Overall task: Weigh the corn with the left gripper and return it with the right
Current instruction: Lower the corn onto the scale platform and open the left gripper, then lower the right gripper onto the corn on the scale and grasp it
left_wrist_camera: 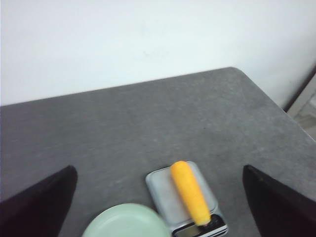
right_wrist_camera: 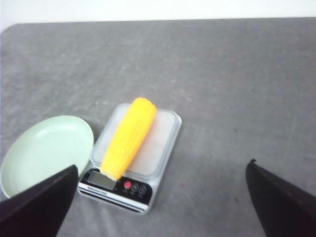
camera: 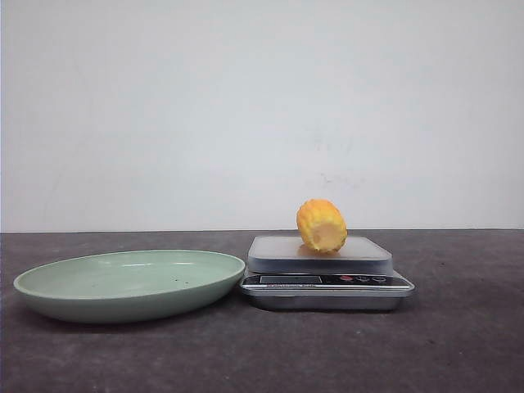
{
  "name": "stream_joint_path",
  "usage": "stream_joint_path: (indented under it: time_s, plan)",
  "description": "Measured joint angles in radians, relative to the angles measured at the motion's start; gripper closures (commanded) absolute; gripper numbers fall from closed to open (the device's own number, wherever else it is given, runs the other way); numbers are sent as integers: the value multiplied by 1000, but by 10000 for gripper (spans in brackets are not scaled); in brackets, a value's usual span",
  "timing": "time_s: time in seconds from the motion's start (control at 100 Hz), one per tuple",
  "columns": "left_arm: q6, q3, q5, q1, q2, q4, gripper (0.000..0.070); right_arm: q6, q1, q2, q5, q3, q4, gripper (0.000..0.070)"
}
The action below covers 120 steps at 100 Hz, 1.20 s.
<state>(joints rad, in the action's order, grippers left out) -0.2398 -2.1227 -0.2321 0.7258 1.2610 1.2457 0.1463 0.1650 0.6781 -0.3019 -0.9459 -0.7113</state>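
Left gripper [left_wrist_camera: 158, 207] is hanging above the table with fingers spread wide, gripping nothing. Right gripper [right_wrist_camera: 160, 202] is likewise hovering spread and unloaded. Corn [camera: 322, 225] is lying lengthwise on the scale [camera: 327, 274] platform, its cut end overhanging the display. Green plate [camera: 123, 282] is sitting just beside the scale.

Black tapered fingers, both arms

Left tool [left_wrist_camera: 158, 202] and right tool [right_wrist_camera: 160, 200] each show two plain, dark, wedge-shaped fingers [left_wrist_camera: 39, 205] narrowing to points.
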Motion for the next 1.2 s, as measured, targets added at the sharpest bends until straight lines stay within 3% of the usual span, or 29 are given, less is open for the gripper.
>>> stream_joint_path:
  time_s: [0.11, 0.21, 0.33, 0.4, 0.46, 0.54, 0.62, 0.88, 1.04, 1.2]
  plan:
    - [6, 0, -56, 1, -112, 94, 0, 20, 4, 34, -58, 0, 90, 60]
    - [9, 0, -108, 1, -196, 175, 0, 53, 31, 75, -65, 0, 177, 60]
    - [9, -1, -132, 2, -278, 177, 0, 86, 98, 149, -63, 0, 277, 57]
    - [8, 2, -132, 2, -319, 177, 0, 101, 149, 205, -47, 0, 332, 49]
    - [8, 3, -132, 2, -352, 177, 0, 114, 194, 256, -9, 0, 373, 0]
    - [-1, 3, -132, 2, -396, 177, 0, 125, 248, 326, 54, -3, 401, 0]
    - [-9, 3, -132, 2, -433, 177, 0, 146, 288, 410, 95, -26, 395, 0]
    - [-14, 3, -132, 2, -484, 177, 0, 217, 328, 728, 105, -226, 268, 0]
    - [-14, 4, -132, 2, -486, 177, 0, 226, 339, 912, 186, -352, 150, 0]
    - [-14, 6, -132, 2, -486, 177, 0, 230, 353, 1043, 201, -376, 121, 0]
